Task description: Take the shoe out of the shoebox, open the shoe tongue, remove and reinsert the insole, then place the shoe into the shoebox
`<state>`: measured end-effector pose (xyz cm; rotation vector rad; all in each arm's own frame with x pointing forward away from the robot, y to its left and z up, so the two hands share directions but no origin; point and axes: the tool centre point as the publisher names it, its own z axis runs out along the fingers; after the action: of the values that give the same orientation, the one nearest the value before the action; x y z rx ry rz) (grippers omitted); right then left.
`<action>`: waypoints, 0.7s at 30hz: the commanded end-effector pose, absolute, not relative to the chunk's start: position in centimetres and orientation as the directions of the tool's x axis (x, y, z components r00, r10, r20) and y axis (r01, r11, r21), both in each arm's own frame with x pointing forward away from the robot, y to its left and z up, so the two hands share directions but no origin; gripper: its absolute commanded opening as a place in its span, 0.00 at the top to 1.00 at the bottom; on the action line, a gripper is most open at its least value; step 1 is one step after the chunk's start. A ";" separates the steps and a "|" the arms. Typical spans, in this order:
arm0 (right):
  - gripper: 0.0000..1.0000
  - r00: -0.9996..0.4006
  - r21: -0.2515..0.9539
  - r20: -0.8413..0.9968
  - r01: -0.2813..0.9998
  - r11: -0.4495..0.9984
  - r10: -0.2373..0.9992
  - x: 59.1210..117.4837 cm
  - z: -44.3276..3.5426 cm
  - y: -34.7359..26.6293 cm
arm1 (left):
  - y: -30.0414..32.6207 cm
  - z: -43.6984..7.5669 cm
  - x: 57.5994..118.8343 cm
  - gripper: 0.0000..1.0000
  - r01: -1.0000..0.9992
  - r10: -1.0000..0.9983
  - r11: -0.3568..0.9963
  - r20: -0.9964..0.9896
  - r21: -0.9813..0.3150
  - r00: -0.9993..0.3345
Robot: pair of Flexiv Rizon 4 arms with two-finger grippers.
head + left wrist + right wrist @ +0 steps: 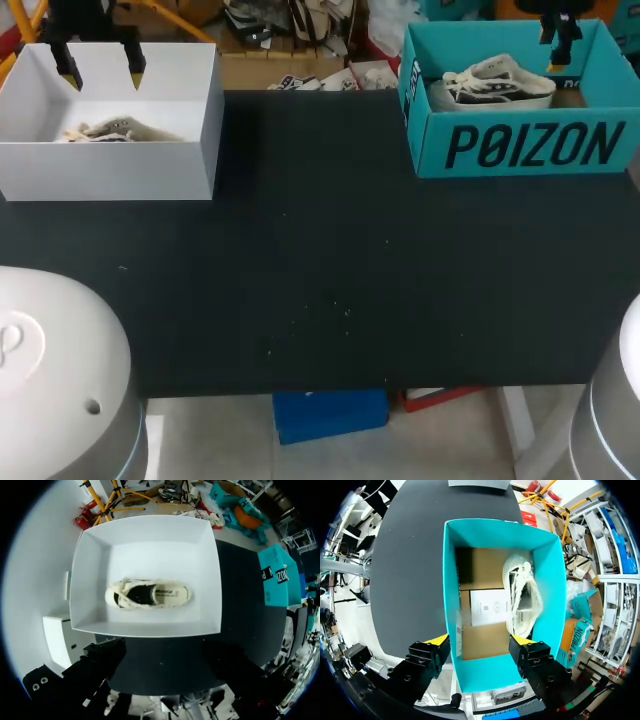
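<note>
Hovers spread and empty: left gripper [102, 72] over cream sneaker [115, 130] in white shoebox [110, 170], right gripper [479, 640] over teal shoebox [485, 672]. Could clip a wall descending and shove the box.

surface [320, 290]: dark, matt, fine-grained, faint pale specks
white shoebox [110, 170]: smooth matt card, inside and out
cream shoe [147, 595]: woven cloth upper, cloth laces, dark matt lining
teal shoebox [520, 150]: matt card walls, bare brown card floor inside
paper sheet [487, 607]: white, flat, matt
off-white shoe [500, 82]: cloth upper, cloth laces, smooth pale sole edge, rubber-like
left pincer [100, 72]: black matt body, yellow plastic-looking tips
right pincer [480, 642]: black matt blocks, yellow tips, slight sheen
</note>
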<state>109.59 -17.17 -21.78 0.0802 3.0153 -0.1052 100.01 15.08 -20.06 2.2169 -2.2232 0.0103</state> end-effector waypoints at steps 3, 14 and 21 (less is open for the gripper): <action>0.50 -0.995 -0.062 -0.094 0.047 0.997 0.041 113.1 -24.0 -16.4 | 15.1 -20.0 100.0 0.00 -1.000 -1.000 0.002 0.003 -0.001 -0.002; 0.52 -0.997 -0.061 -0.078 0.020 0.998 0.015 117.0 -28.7 -14.8 | 15.1 -20.0 100.0 0.00 -1.000 -1.000 0.002 0.003 -0.001 -0.002; 0.54 -0.997 -0.062 -0.073 0.024 0.998 0.020 118.9 -31.3 -15.0 | 15.1 -20.0 100.0 0.00 -1.000 -1.000 0.002 0.003 -0.001 -0.002</action>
<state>116.92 -14.99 -29.73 0.0281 3.0289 -0.1002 100.01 15.08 -20.06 2.2169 -2.2233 0.0103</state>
